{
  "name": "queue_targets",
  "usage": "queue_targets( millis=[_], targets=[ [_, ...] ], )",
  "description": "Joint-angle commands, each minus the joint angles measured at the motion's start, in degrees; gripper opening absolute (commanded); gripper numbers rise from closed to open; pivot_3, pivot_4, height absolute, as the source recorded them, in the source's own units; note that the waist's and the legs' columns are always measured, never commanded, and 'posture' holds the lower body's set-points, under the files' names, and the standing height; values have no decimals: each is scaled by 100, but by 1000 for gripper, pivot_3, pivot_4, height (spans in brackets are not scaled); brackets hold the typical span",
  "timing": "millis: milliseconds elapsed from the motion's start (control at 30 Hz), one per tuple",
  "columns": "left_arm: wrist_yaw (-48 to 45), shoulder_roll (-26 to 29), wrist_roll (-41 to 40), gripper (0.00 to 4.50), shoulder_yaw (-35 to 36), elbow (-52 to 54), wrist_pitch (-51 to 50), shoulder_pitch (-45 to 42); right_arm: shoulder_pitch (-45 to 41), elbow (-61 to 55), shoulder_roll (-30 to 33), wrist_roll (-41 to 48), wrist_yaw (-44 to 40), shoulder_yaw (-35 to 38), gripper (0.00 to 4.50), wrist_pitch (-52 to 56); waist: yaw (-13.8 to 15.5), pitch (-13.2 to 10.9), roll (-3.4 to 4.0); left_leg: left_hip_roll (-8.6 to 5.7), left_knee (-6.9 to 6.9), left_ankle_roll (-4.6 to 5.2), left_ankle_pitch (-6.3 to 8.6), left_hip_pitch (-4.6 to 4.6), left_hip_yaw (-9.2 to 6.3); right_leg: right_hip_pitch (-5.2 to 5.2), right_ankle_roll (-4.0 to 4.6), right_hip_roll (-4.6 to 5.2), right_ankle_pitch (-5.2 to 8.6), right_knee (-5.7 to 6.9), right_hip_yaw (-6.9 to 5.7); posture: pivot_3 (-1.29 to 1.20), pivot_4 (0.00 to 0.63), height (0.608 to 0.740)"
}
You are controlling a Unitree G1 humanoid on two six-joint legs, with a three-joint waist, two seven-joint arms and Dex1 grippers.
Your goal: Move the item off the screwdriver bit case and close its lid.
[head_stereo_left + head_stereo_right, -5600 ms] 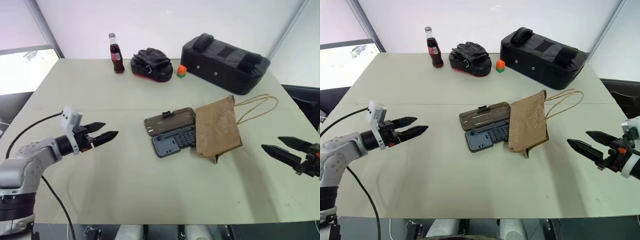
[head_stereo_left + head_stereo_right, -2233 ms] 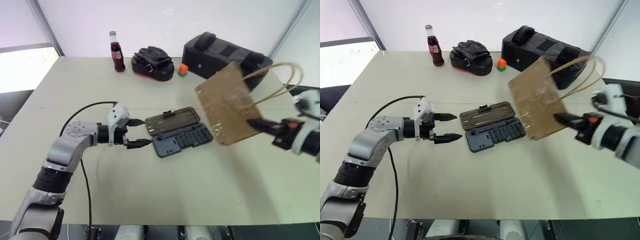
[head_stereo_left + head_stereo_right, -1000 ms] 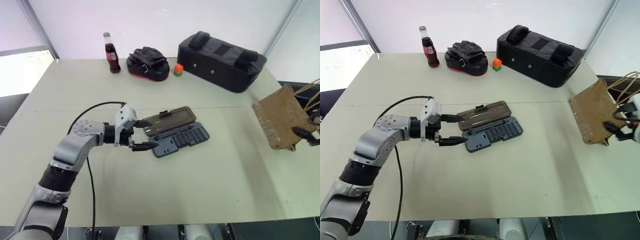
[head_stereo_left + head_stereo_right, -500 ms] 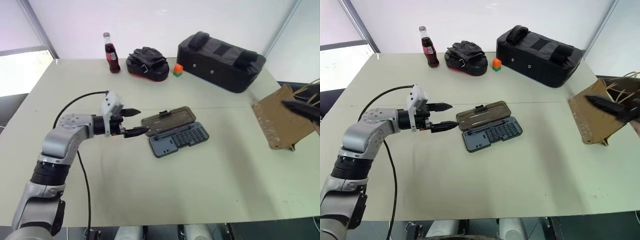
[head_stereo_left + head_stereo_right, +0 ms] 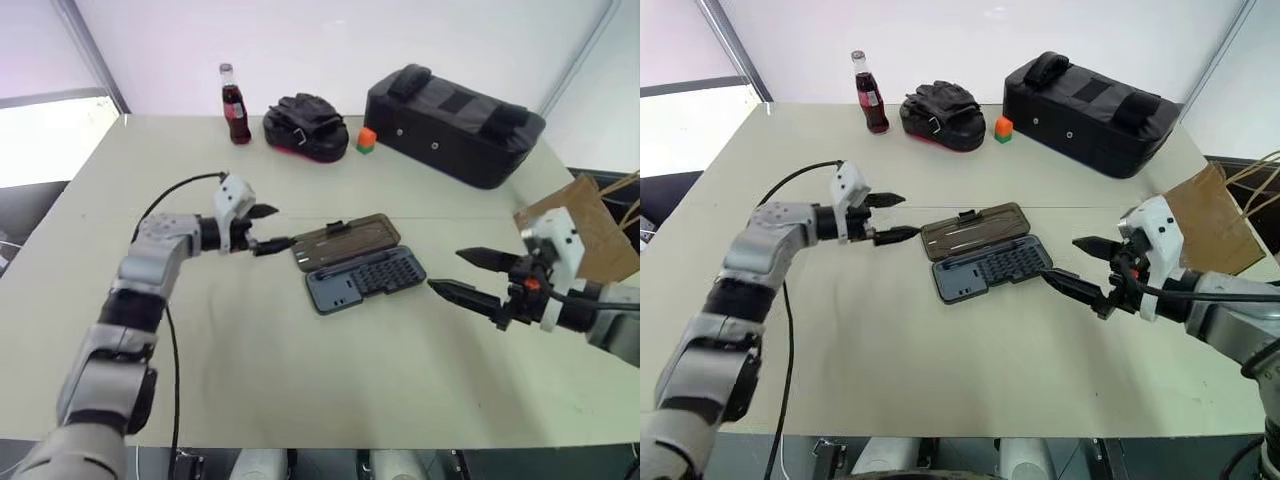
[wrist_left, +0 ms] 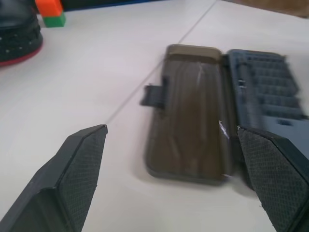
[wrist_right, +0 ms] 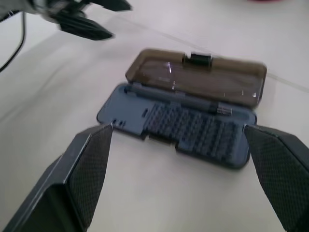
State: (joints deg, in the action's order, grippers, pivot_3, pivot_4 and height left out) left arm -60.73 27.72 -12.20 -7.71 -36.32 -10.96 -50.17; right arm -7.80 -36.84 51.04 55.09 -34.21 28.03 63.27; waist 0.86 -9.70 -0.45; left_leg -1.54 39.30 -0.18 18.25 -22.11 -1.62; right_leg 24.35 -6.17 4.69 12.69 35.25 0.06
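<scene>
My left claw (image 5: 268, 227) is spread wide and empty, its tips just beside the lid's (image 5: 346, 240) left end. My right claw (image 5: 465, 274) is also spread and empty, near the right end of the screwdriver bit case (image 5: 362, 280), which lies open mid-desk (image 5: 250, 360). The kraft paper bag (image 5: 590, 228) stands off the case, at the desk's right edge.

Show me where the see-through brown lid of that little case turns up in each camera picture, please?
Left eye view: lid, middle of the table.
Right eye view: lid, middle, behind the tray.
Left wrist view: lid, centre, lying open.
Right wrist view: lid, upper middle.
Shared landmark: its black latch tab on the far edge.
</scene>
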Motion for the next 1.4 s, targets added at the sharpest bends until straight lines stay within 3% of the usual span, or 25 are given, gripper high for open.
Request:
queue_targets(
  millis=[33,200,433,633,800,1133,1400],
  targets=[
    [-172,-280,453,4500,-153,-1279,862,-643,-178,-118,129,-62,-19,-171,4477,-249,-11,1,-2,0,0,1,0,-1,0,0,0,0,0,0,0,0,150,740],
    [-230,-735,1146,4500,-479,-2783,1657,-1382,-281,-343,-32,198,169,-312,4477,-323,-22,-1,-5,1,-2,7,4,-13,1,12,-1,-2,0,-5,-2,0,150,740],
    [159,-1006,1898,4500,-676,-3752,2036,-1692,-204,-786,-287,904,950,-265,4477,-287,-13,-2,-9,3,-1,7,4,-13,-3,13,-1,-2,0,-1,-1,0,150,740],
    [305,-1060,1871,4500,-333,-3963,1850,-1814,178,-1066,-152,1238,1444,-258,4477,-277,-11,0,-13,6,3,7,4,-13,-5,12,-2,0,-1,6,-1,0,150,740],
    [317,-1075,2240,4500,-498,-4032,1931,-1800,549,-1141,104,1246,1657,-334,4477,-230,-17,2,-17,6,6,7,4,-10,-4,12,-3,-1,-1,12,-1,0,150,740],
    [-330,-1110,1917,4500,147,-4034,1424,-2346,925,-1153,248,975,1709,-445,4477,-372,-10,-7,-33,4,10,7,4,-14,-6,13,-3,-2,-1,17,-5,0,150,740],
    [52,-1079,2070,4500,345,-4107,1317,-2453,1060,-1148,143,827,1776,-529,4477,-480,-17,-7,-34,6,10,7,4,-13,-7,13,-3,-2,-1,18,-5,0,150,740]
  ],
)
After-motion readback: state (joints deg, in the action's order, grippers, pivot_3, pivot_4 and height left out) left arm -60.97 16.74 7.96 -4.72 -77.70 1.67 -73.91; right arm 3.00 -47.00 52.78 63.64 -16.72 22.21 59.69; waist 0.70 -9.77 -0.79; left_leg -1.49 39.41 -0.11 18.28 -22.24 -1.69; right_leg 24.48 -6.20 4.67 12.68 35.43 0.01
